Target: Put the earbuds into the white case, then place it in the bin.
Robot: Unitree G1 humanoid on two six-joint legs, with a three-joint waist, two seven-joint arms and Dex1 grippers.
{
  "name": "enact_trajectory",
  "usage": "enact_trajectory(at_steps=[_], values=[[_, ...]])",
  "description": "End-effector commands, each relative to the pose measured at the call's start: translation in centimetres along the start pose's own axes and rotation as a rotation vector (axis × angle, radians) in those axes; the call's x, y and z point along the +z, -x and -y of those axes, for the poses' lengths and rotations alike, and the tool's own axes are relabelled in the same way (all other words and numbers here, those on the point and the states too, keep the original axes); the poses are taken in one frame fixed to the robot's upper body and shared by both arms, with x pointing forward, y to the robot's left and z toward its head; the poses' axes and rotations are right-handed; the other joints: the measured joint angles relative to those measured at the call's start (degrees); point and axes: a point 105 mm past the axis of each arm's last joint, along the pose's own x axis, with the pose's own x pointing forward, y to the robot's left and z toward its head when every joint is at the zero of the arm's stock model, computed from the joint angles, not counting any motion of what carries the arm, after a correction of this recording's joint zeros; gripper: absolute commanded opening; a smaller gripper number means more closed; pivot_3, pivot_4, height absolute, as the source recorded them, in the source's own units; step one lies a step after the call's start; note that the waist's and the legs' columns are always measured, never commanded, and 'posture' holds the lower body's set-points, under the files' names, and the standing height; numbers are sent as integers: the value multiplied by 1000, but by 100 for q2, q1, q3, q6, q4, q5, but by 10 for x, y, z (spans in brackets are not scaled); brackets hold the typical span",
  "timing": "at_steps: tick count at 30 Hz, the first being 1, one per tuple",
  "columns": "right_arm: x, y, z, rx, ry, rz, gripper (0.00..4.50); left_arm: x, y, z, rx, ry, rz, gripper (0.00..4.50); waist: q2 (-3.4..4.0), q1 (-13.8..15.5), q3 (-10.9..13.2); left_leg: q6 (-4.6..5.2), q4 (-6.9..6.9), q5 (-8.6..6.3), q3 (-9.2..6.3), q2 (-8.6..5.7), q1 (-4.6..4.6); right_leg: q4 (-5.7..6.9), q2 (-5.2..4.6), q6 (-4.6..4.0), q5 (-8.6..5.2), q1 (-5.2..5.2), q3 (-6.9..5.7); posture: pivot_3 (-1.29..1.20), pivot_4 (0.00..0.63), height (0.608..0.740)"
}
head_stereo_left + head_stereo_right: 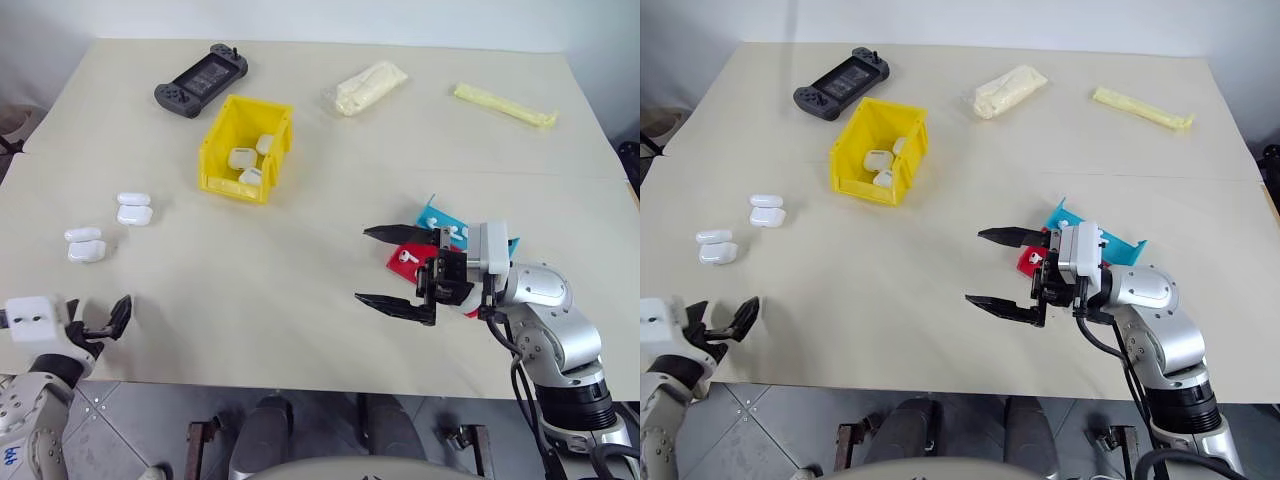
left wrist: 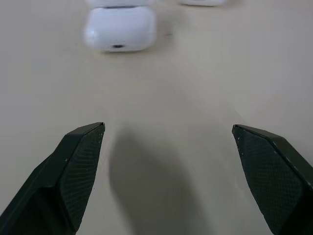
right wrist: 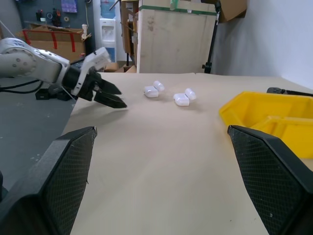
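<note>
Hovering with both pincers spread wide and empty, you are holding the left pincer [image 1: 112, 322] low at the counter [image 1: 300, 270] edge, facing two open cases [image 1: 85, 245], seemingly to take one. Your right pincer [image 1: 392, 268] is hanging beside the tray holding earbuds [image 1: 406, 257]. The bin [image 1: 222, 140] is sitting farther back, already keeping several cases. Beyond the beige counter, a workshop is showing.

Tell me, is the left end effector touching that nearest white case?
Apart. In the left wrist view, bare table separates the open left end effector from the white case ahead of it.
</note>
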Motion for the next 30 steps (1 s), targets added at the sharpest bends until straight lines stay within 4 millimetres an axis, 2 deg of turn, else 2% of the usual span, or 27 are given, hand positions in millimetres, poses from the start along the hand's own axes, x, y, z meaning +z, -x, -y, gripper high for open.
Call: enact_trajectory(at_steps=[1, 5, 8, 13, 17, 25, 30], values=[[7, 0, 0, 14, 31, 23, 4500, 18, 2, -9, 24, -38, 29, 4437, 0, -15, 0, 0, 0, 0, 0, 0, 1, 0, 1, 0, 0, 0, 0, 0, 150, 740], [5, 2, 6, -8, 12, 16, 4500, 43, -11, -30, 24, -99, -88, 4437, -3, -25, -1, -4, -2, 1, -6, 4, 1, 6, 7, -11, -4, -3, -7, 0, 150, 740], [3, 3, 6, 3, -6, 6, 4500, 61, -18, -45, 67, -62, -208, 4437, -1, -39, -1, -3, -7, 1, -4, -1, 7, 20, 3, -14, -4, -4, -4, 0, 150, 740], [2, 5, 8, 28, -15, -11, 4500, 82, -29, -46, 55, -41, -408, 4437, -3, -61, 0, -2, -25, 1, 0, -3, -1, 31, 4, -14, -3, -21, -6, 0, 150, 740], [2, 0, 4, 53, -24, -4, 4500, 80, -39, -48, 61, 1, -503, 4437, -1, -124, -1, -5, -37, 2, 8, -3, 2, 36, 3, -15, -3, -31, -6, 0, 150, 740], [-1, -3, -1, 52, -34, 2, 4500, 74, -64, -38, 21, 1, -528, 4437, -6, -193, -2, -11, -44, 6, 66, 3, -8, 63, -1, -17, -2, -90, -6, 0, 150, 740], [-1, -5, -2, 36, -31, 10, 4500, 76, -70, -35, 14, -17, -530, 4437, -6, -169, -3, -11, -29, 6, 66, 3, -8, 80, -2, -17, -2, -90, -6, 0, 150, 740]])
